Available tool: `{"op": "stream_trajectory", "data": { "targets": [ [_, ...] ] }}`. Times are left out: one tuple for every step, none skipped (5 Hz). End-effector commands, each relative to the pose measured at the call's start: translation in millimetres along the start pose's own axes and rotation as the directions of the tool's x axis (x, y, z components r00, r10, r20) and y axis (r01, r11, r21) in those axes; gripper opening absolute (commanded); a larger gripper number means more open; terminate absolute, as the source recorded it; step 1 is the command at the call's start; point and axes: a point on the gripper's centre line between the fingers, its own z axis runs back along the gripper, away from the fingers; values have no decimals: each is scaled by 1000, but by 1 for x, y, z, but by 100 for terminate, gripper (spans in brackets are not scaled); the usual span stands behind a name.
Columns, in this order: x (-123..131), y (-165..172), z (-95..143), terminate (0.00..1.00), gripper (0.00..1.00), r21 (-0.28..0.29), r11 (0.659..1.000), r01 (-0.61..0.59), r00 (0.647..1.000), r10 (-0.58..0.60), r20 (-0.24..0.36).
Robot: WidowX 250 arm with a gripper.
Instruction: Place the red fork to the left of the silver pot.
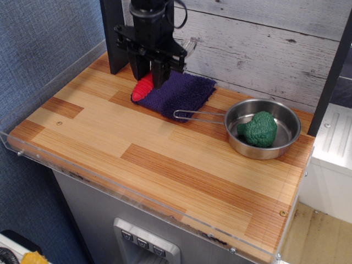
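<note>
My gripper (149, 77) is shut on the red fork (143, 88) and holds it in the air above the left edge of a purple cloth (182, 92). The ribbed red handle sticks down and to the left below the fingers. The tines (188, 42) show faintly behind the gripper, to its right. The silver pot (263, 129) stands at the right of the table, its wire handle (198, 114) pointing left toward the cloth. A green toy vegetable (258, 129) lies in the pot.
A wooden table top (137, 143) with a clear plastic rim along its left and front edges. A black arm post (113, 33) stands at the back left. A grey plank wall runs along the back.
</note>
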Motion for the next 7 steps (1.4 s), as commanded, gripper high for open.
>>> {"op": "stream_trajectory", "data": {
  "targets": [
    [-18, -60, 29, 0, 0, -54, 998, 34, 999, -31, 42],
    [-30, -98, 14, 0, 0, -115, 989, 89, 996, -90, -6],
    [-44, -125, 2, 0, 0, -166, 979, 114, 991, -125, -52],
    [-57, -135, -1, 0, 0, -197, 975, 101, 988, -122, -96],
    [-75, -120, -2, 0, 0, -167, 986, 21, 988, -46, -148],
    [-91, -105, 1, 0, 0, -183, 981, -57, 992, 35, -119],
    [-101, -96, 4, 0, 0, -187, 977, -100, 991, 81, -110]
  ]
}}
